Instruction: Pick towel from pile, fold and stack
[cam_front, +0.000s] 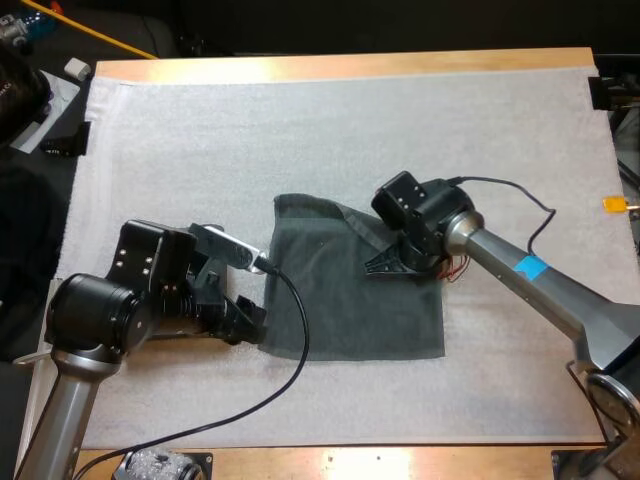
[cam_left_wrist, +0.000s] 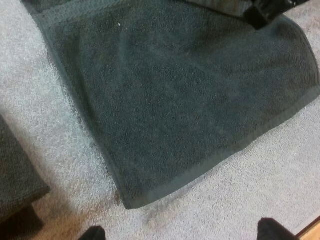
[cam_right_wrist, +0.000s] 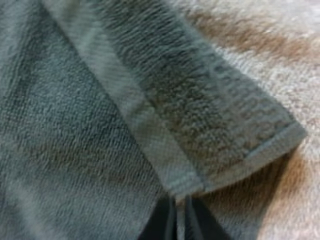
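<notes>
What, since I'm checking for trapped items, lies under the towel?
The towel lies flat on the white mat, which shows around it. Its corner pinched by the right gripper folds over the towel itself. Anything beneath the middle is covered.

The left arm (cam_front: 62, 420) is a silver-grey tube ending in bulky, rounded black housings. The right arm (cam_front: 560, 295) looks the same, with a small bright blue sticker (cam_front: 531, 267) on its tube.
</notes>
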